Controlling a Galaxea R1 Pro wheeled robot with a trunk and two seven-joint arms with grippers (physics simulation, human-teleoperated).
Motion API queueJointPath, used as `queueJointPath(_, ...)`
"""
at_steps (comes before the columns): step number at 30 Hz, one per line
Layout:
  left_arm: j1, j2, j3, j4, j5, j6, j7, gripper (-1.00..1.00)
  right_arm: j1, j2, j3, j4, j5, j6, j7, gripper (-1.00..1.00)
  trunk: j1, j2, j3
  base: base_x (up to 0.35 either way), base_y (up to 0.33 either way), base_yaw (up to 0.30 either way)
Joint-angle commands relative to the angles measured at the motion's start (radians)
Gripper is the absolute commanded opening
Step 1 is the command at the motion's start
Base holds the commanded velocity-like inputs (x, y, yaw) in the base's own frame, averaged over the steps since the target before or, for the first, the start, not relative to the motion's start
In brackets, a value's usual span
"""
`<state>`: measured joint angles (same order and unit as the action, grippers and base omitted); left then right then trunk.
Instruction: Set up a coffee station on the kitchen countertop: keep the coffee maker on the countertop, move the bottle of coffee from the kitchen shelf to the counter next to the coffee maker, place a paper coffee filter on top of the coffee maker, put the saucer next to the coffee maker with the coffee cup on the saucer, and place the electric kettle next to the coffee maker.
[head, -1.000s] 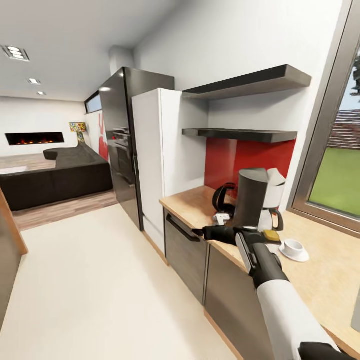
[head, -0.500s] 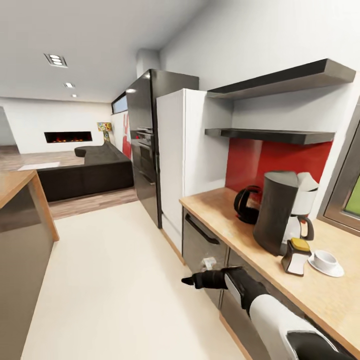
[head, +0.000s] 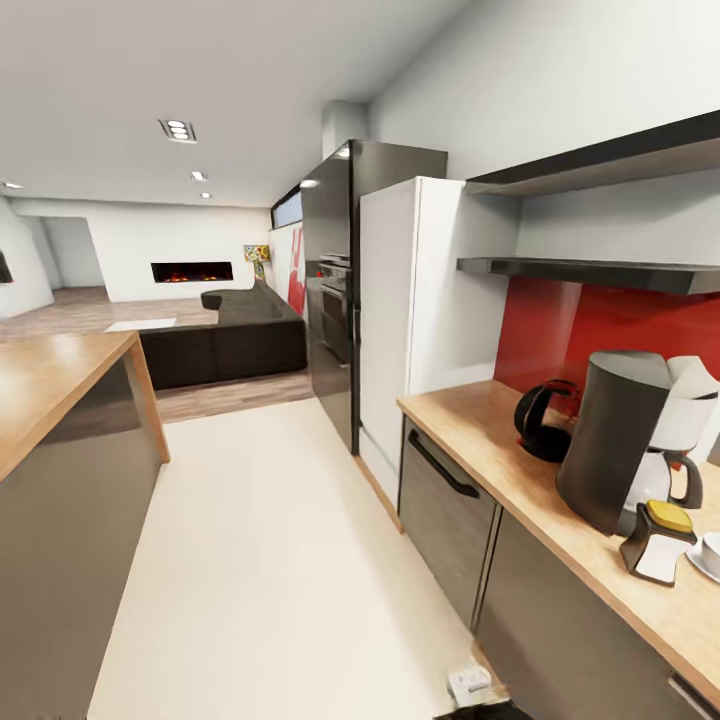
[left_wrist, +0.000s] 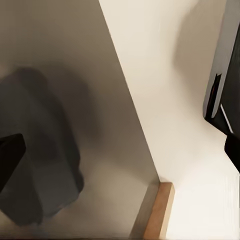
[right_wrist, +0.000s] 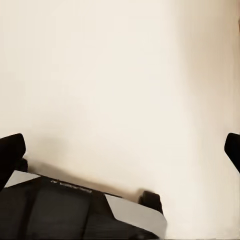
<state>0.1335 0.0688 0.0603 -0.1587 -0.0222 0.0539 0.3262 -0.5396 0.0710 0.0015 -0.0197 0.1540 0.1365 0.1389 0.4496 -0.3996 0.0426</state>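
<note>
Dark grey coffee maker (head: 612, 440) upright on wooden countertop (head: 480, 440), white paper filter (head: 690, 400) at its top. Black electric kettle (head: 545, 420) just beside it, toward fridge. Yellow-lidded coffee bottle (head: 660, 540) and saucer (head: 706, 563) at its other side.

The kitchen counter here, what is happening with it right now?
Nothing is being handled at this moment. Both grippers are open and hold nothing; the right gripper points at the pale floor. On the wooden countertop the coffee maker stands with a white paper filter on top. A black electric kettle sits beside it, a yellow-lidded coffee bottle in front, and a cup on a saucer at the edge of the head view.
</note>
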Motion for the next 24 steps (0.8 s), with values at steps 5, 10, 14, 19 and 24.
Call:
queueJointPath(5,0.001,0.0,0.006,-0.005,-0.002,0.0,0.001,1.0,0.145,0.006,-0.003,-0.002,0.004,0.007,-0.112,1.0,0.0,0.0,0.0,0.0,0.0,0.278)
queueJointPath(10,0.001,-0.001,0.01,-0.001,-0.001,-0.094,0.0,1.0,0.251,0.007,-0.006,-0.002,0.0,0.009,-0.124,1.0,0.0,0.0,0.0,0.0,0.0,0.277)
queueJointPath(14,0.001,0.0,0.01,0.002,0.001,-0.11,0.0,1.0,0.288,0.01,-0.007,-0.002,-0.001,0.009,-0.125,1.0,0.0,0.0,0.0,0.0,0.0,0.278)
queueJointPath(19,0.001,0.0,0.01,0.004,0.002,-0.112,0.0,1.0,0.297,0.005,-0.008,-0.003,-0.001,0.009,-0.125,1.0,0.0,0.0,0.0,0.0,0.0,0.278)
queueJointPath(24,0.001,0.0,0.01,0.004,0.001,-0.112,-0.001,1.0,0.299,0.006,-0.009,-0.003,-0.001,0.01,-0.124,1.0,0.0,0.0,-0.002,0.0,0.0,0.278)
